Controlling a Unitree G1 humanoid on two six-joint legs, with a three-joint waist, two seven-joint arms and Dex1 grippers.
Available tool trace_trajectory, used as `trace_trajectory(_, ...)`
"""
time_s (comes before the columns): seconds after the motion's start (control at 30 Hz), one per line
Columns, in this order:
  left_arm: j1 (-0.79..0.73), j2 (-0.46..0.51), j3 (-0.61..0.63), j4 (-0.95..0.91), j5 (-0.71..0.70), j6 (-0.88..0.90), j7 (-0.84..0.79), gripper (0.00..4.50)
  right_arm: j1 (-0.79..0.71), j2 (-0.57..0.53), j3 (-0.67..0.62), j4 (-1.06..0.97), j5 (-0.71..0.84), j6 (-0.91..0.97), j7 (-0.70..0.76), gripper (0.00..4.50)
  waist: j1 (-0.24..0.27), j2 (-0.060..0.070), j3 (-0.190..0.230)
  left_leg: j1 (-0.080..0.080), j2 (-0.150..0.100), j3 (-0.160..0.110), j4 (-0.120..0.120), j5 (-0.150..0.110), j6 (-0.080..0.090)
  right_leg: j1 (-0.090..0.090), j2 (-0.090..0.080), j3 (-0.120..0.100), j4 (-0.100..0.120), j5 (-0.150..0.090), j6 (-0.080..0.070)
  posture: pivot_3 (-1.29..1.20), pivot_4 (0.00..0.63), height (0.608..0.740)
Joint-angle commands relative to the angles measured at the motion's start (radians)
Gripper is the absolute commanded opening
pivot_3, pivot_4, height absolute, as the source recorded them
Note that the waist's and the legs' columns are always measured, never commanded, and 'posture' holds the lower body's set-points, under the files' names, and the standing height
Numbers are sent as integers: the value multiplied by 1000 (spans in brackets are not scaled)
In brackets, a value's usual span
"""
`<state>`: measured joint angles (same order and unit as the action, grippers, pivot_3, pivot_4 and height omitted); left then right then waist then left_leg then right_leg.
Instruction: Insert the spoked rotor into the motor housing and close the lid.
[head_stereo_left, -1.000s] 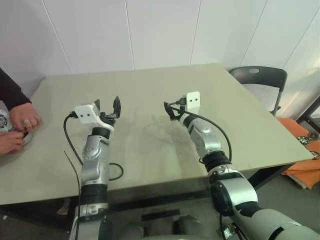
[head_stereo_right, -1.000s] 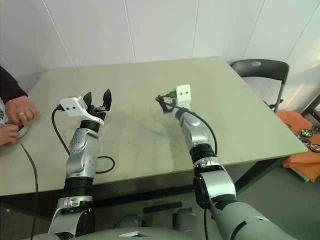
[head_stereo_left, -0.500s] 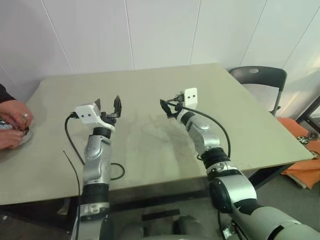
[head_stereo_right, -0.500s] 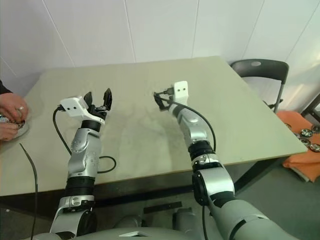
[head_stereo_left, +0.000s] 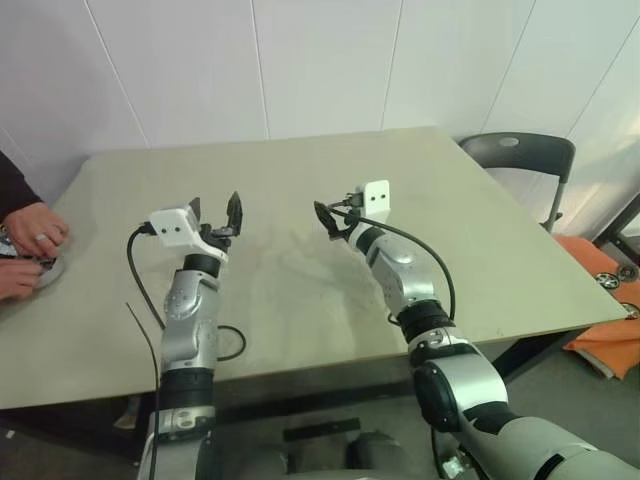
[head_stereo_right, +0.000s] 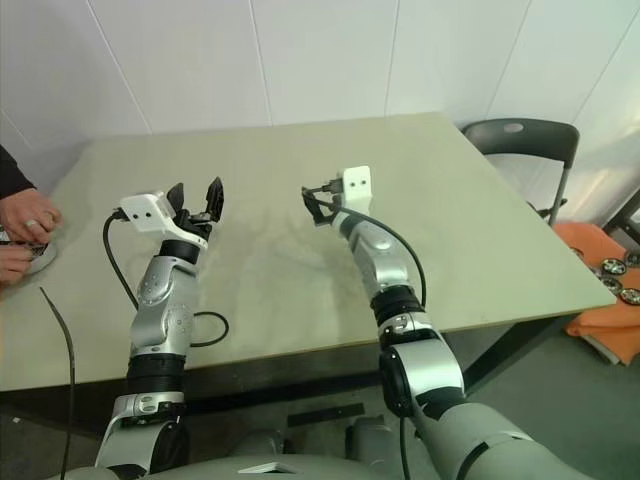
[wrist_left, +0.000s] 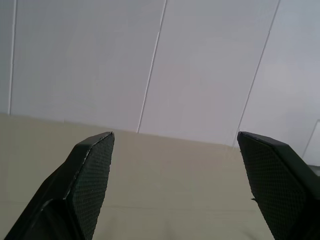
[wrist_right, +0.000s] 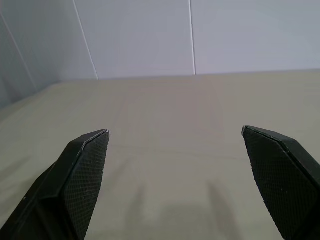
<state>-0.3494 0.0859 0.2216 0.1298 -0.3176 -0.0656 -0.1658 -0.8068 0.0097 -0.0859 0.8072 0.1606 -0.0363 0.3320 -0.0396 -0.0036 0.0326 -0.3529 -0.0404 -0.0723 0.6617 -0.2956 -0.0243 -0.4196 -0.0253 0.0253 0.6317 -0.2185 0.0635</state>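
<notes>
The spoked rotor, the motor housing and the lid are out of view. My left gripper (head_stereo_left: 216, 203) hovers over the left-middle of the beige table (head_stereo_left: 300, 165), open, with nothing between its fingers (wrist_left: 92, 165). My right gripper (head_stereo_left: 328, 218) hangs over the table's middle, also open and empty; bare tabletop shows between its fingers (wrist_right: 82, 170). At the table's left edge a person's two hands (head_stereo_left: 28, 228) rest on a small pale round thing (head_stereo_right: 38, 258) that I cannot make out.
A black cable (head_stereo_left: 236, 344) loops on the table beside my left arm. A dark chair (head_stereo_left: 515, 155) stands off the table's far right corner. Orange cloth (head_stereo_left: 605, 345) and small round parts (head_stereo_right: 615, 270) lie on the floor at the right.
My right gripper has drifted left, toward the table's middle. The person's hands have shifted at the left edge. My left gripper has stayed put.
</notes>
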Motion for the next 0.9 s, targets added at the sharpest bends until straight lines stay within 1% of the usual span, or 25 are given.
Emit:
trace_trajectory(0.03, -6, 6, 11, -42, -7, 3, 11, 4184, -6, 2, -8, -45, 9, -10, -13, 4439, 0, 0, 0, 0, 0, 0, 0, 0, 0, 0, 0, 0, 0, 0, 0, 0, 0, 740)
trace_trajectory(0.17, -20, 0, -9, -39, 0, 6, -1, 4184, -5, -5, -10, -52, 7, -13, -19, 4439, 0, 0, 0, 0, 0, 0, 0, 0, 0, 0, 0, 0, 0, 0, 0, 0, 0, 740)
trace_trajectory(0.3, -26, 1, 3, -24, -5, 2, 3, 4184, 2, 2, -7, -56, 8, -12, -25, 4439, 0, 0, 0, 0, 0, 0, 0, 0, 0, 0, 0, 0, 0, 0, 0, 0, 0, 740)
trace_trajectory(0.43, -28, 3, -12, -31, -8, 19, -18, 4184, 9, -5, -3, -72, 2, -7, -31, 4439, -1, 0, 0, 0, 0, 0, 0, 0, 0, 0, 0, 0, 0, 0, 0, 0, 0, 740)
trace_trajectory(0.53, -11, -13, -12, -34, -12, 11, -16, 4184, 11, -13, -4, -43, -6, -14, -38, 4439, -1, 0, 0, 0, 0, 0, 0, 0, 0, 0, 0, 0, 0, 0, 0, 0, 0, 740)
trace_trajectory(0.67, 9, -36, -20, -38, -3, -2, -9, 4184, 44, -16, 19, -97, -12, -3, -17, 4439, 0, 0, 0, 0, 0, 0, 0, 0, 0, 0, 0, 0, 0, 0, 0, 0, 0, 740)
trace_trajectory(0.83, 23, -67, -16, -4, 17, -56, 5, 4184, 46, -28, 10, -58, -15, -3, -11, 4439, 1, 0, 0, 1, 0, 0, 0, 0, 0, 1, 0, 0, 0, 0, 0, 0, 0, 740)
trace_trajectory(0.9, 32, -79, -20, -6, 15, -66, 4, 4184, 61, -23, 25, -88, -17, -7, 14, 4439, 0, 0, 0, 1, 0, 0, 0, 0, 0, 1, 1, 0, 0, 0, 0, 0, 0, 740)
